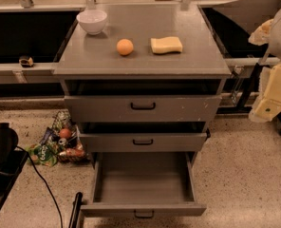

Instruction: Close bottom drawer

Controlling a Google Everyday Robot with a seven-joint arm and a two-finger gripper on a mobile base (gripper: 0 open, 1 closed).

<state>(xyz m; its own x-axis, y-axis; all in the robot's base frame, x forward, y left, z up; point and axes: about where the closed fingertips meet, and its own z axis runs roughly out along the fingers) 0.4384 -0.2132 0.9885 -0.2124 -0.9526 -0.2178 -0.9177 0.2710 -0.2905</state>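
Note:
The bottom drawer [143,184] of the grey cabinet is pulled far out toward me. Its bare grey tray is empty, and its low front with a small black bar handle [144,214] is at the lower edge of the view. The middle drawer [143,141] and the tall top drawer [143,107] stand slightly open. My gripper [269,101], cream-coloured, hangs at the far right edge, level with the top drawer, right of the cabinet and well above the bottom drawer. It touches nothing.
A white bowl [92,21], an orange [125,47] and a yellow sponge [166,44] sit on the cabinet top. A pile of snack packs [60,144] lies on the floor to the left. A black unit [0,158] with a cable is at lower left.

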